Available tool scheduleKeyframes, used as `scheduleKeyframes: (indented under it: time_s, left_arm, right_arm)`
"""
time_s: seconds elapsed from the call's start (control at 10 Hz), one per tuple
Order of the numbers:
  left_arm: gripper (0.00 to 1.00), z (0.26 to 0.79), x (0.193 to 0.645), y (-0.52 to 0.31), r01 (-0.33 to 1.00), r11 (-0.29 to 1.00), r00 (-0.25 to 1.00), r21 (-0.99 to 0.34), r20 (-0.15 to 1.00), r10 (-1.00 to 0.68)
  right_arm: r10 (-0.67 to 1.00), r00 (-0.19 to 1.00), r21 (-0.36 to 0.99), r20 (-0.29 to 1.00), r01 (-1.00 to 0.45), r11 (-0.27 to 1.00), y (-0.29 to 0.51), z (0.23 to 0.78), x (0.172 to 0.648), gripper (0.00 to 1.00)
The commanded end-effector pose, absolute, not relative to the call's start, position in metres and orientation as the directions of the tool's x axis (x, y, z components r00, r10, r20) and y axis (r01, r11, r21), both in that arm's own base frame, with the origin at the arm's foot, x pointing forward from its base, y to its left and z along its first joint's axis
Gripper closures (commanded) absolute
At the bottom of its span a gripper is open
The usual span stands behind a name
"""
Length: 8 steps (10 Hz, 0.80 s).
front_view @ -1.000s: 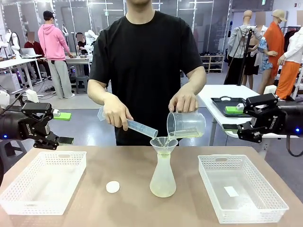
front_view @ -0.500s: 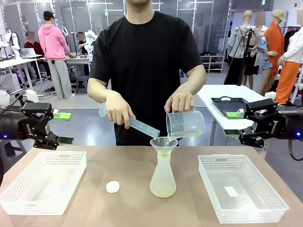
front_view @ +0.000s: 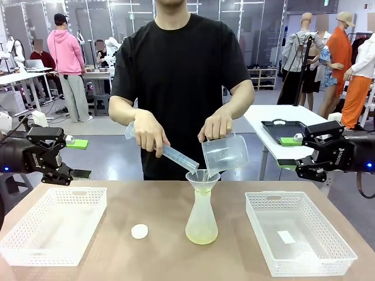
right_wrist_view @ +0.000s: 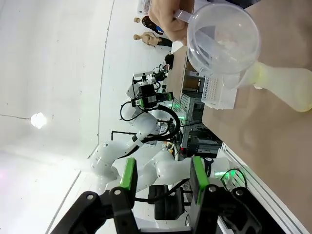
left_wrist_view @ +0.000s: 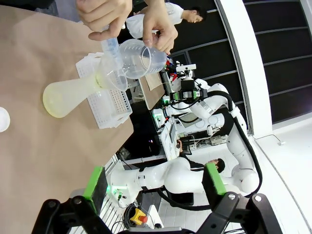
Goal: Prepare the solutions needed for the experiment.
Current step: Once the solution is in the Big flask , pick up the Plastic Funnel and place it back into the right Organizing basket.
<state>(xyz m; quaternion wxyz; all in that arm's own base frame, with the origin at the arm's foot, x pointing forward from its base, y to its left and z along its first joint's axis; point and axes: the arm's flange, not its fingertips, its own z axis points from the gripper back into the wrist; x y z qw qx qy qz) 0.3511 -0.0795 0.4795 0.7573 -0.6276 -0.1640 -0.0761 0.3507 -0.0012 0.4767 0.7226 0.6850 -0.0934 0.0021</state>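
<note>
A frosted flask (front_view: 202, 219) with a funnel (front_view: 203, 177) stands mid-table, with pale yellow-green solution (front_view: 201, 236) in its base. Over the funnel the person's hands tilt a graduated cylinder (front_view: 176, 156) and a clear beaker (front_view: 225, 153). My left gripper (front_view: 79, 158) hovers open above the table's left edge, holding nothing. Off the right edge, my right gripper (front_view: 287, 153) has its jaws apart and empty. The left wrist view shows the left gripper (left_wrist_view: 156, 183), the flask (left_wrist_view: 73, 95) and the beaker (left_wrist_view: 141, 58). The right wrist view shows the right gripper (right_wrist_view: 163, 180), the beaker (right_wrist_view: 224, 39) and the flask (right_wrist_view: 282, 85).
A white mesh basket (front_view: 64, 190) sits at the left and another (front_view: 293, 196) at the right, with a small white slip (front_view: 286, 236) in it. A small white round disc (front_view: 139, 231) lies left of the flask.
The person has tipped the beaker further and its yellow-green liquid has drained into the funnel. My right gripper drifted slightly down. The left gripper has not moved.
</note>
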Motion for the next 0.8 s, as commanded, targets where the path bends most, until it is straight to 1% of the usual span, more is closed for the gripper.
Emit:
scheduleKeyframes:
  time_s: [0.0,0.7]
  left_arm:
    - [0.0,0.4821,0.3518,-0.0826,0.314,0.173,0.937,-0.934,0.334,0.104]
    - [0.0,0.4821,0.3518,-0.0826,0.314,0.173,0.937,-0.934,0.334,0.104]
  right_arm:
    - [-0.127,0.981,0.989,0.146,-0.141,0.046,0.0001,0.477,0.3527,0.44]
    - [-0.127,0.981,0.989,0.146,-0.141,0.046,0.0001,0.477,0.3527,0.44]
